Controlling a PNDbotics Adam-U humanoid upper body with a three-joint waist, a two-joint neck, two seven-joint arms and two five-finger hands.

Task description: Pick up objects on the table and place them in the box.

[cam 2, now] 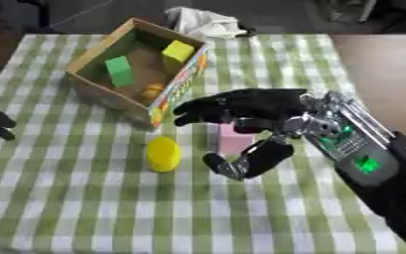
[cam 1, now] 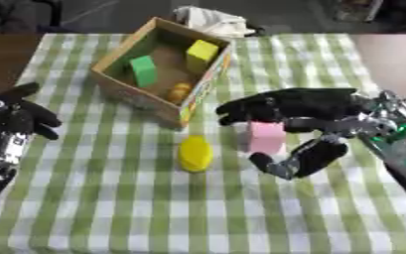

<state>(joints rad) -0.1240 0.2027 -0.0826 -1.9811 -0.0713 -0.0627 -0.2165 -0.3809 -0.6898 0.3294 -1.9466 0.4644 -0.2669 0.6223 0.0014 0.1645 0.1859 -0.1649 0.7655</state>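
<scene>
Right hand point(cam 1: 303, 116) sits mid-table, reaching in from the right, fingers spread out over the top of a pink block point(cam 1: 266, 137), thumb curved below and in front of it. Fingers arch above the block, not closed round it; contact with the block's top can't be told. Pink block stands upright on the green-and-white checked tablecloth point(cam 1: 240, 208), between fingers and thumb.

Just left of it, a yellow rounded object point(cam 1: 195, 153) lies on the cloth, apart from the block and the hand. Behind that, a cardboard box point(cam 1: 119, 54) sits open-topped, turned at an angle, its near corner close to the yellow object. Inside the box: a green block point(cam 1: 143, 71) upright toward the left, a yellow block point(cam 1: 201, 54) leaning against the right wall, and a small orange thing point(cam 1: 179, 91) at the near side, shape unclear.

Left hand point(cam 1: 15, 116) is at the left edge of the table, fingers relaxed and holding nothing, well apart from the box. White crumpled cloth point(cam 1: 210, 20) lies beyond the box at the table's far edge.
</scene>
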